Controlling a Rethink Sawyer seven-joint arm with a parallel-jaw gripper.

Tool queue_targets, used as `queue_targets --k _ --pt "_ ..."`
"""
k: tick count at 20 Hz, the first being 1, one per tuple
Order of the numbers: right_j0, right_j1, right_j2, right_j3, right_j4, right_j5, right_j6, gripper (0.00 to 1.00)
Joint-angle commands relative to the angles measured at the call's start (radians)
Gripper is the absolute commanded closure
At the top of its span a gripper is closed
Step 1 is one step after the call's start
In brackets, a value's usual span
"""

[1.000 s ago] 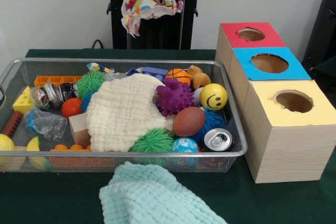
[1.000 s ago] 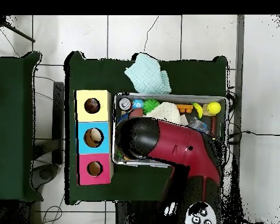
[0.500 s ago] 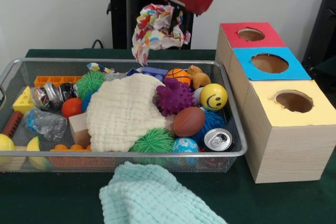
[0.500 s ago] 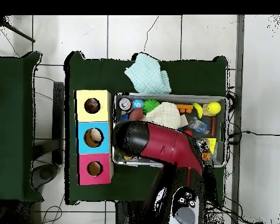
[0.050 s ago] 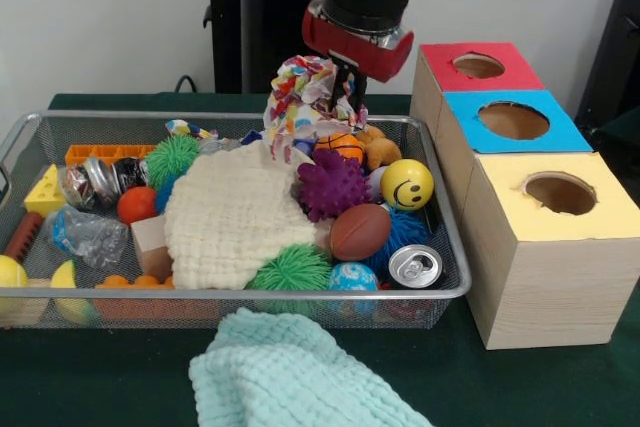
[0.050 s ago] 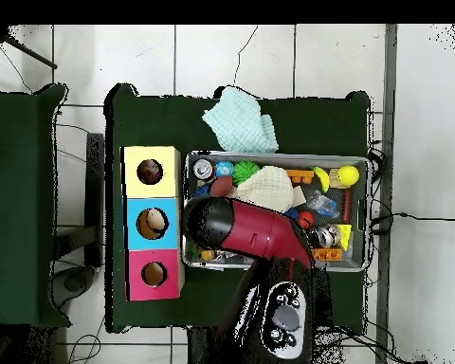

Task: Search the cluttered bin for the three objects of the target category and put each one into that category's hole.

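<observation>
Arm upright, hand (image 5: pixel 345 87) gripping patterned cloth (image 5: pixel 305 102) over bin (image 5: pixel 440 247).

A dark green table (image 5: pixel 120 387) was seen carrying a wire bin (image 5: pixel 230 292), a mint cloth (image 5: pixel 290 377) and three holed boxes (image 5: pixel 545 257).

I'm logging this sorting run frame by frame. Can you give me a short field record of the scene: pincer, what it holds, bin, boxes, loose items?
pincer: shut on a multicoloured patterned cloth, hanging above the bin's far side
bin: wire mesh basket, crowded with toys
on top in bin: cream cloth, purple spiky ball, smiley ball, toy football, drink can
boxes: red, blue, yellow, each with a round hole
outside bin: mint cloth on the table
</observation>
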Motion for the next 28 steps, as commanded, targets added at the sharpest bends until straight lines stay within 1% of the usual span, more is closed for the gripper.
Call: queue_targets --k 1,8,13,18,22,25,28 --pt "0.045 0.007 -0.02 0.087 0.064 0.006 0.302 1.0" --pt "0.105 -0.055 -0.096 0.042 0.075 0.167 0.313 1.0" --pt "0.16 -0.074 -0.134 0.054 0.1 0.18 0.345 1.0" --pt "0.211 -0.045 -0.142 0.054 0.143 0.171 0.386 1.0" --pt "0.23 -0.015 -0.143 0.038 0.165 0.157 0.382 1.0" --pt "0.222 0.018 -0.138 -0.02 0.171 0.185 0.374 1.0" --pt "0.223 0.053 -0.137 -0.096 0.178 0.228 0.392 1.0"
